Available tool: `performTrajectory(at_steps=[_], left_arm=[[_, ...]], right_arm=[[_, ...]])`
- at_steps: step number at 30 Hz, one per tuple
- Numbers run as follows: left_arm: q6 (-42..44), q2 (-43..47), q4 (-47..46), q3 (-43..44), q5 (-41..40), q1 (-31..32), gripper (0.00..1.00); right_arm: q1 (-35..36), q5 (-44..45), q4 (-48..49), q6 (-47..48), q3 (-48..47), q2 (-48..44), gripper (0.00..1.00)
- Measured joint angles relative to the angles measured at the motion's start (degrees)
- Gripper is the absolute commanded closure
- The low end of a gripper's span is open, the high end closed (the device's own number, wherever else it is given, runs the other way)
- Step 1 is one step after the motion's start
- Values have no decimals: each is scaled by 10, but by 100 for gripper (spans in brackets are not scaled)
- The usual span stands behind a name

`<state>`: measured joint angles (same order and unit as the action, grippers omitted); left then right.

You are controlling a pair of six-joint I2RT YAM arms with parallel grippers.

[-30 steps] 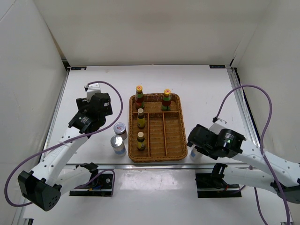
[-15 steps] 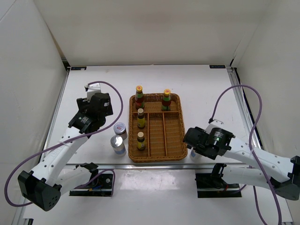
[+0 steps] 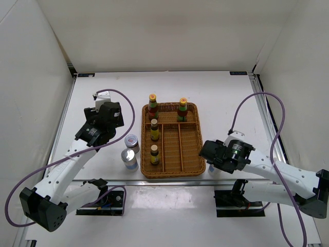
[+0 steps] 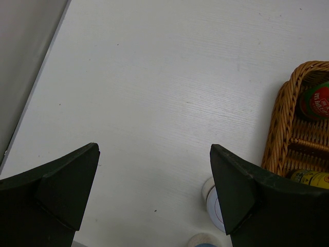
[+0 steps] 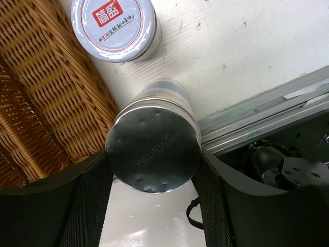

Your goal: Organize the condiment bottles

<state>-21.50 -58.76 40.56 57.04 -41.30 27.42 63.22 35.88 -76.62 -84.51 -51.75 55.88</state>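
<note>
Right pincer point(image 5: 152, 177) is clamped on a squat silver-lidded jar point(image 5: 152, 149), a finger against each side, just off the near right corner of the brown wicker tray point(image 5: 41, 92). A second squat jar with a red-labelled lid point(image 5: 114, 24) stands just beyond, beside the tray wall. From above, the right arm point(image 3: 267, 170) largely hides both. Left pincer point(image 4: 154, 190) hangs spread wide, holding nothing, over bare white table point(image 4: 154, 77) left of the tray. The top view alone shows whole the two other silver-lidded jars point(image 3: 132, 141) near the tray's left wall, two tall green-necked bottles point(image 3: 152, 104) in its far compartments and two small brown yellow-capped bottles point(image 3: 154, 129) in its left lane.
</note>
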Motion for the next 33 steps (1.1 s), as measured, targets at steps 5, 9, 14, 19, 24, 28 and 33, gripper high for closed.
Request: performTrajectory(at_steps=[5, 9, 14, 19, 24, 28, 33], left_arm=[[0, 0, 0, 0, 0, 0, 0], [0, 3, 0, 0, 0, 0, 0], [0, 6, 0, 0, 1, 0, 0], [0, 11, 0, 0, 1, 0, 0], [0, 11, 0, 0, 2, 0, 0], [0, 11, 0, 0, 2, 0, 0], [0, 11, 0, 0, 2, -1, 0]], right_arm=[[-2, -4, -3, 8, -15, 2, 100], [1, -6, -22, 33, -94, 31, 100], [54, 23, -60, 77, -215, 113, 100], [100, 68, -25, 124, -373, 219, 100], [99, 124, 9, 225, -444, 282, 100], [56, 120, 79, 327, -404, 288, 100], [-13, 63, 220, 432, -281, 297, 100]])
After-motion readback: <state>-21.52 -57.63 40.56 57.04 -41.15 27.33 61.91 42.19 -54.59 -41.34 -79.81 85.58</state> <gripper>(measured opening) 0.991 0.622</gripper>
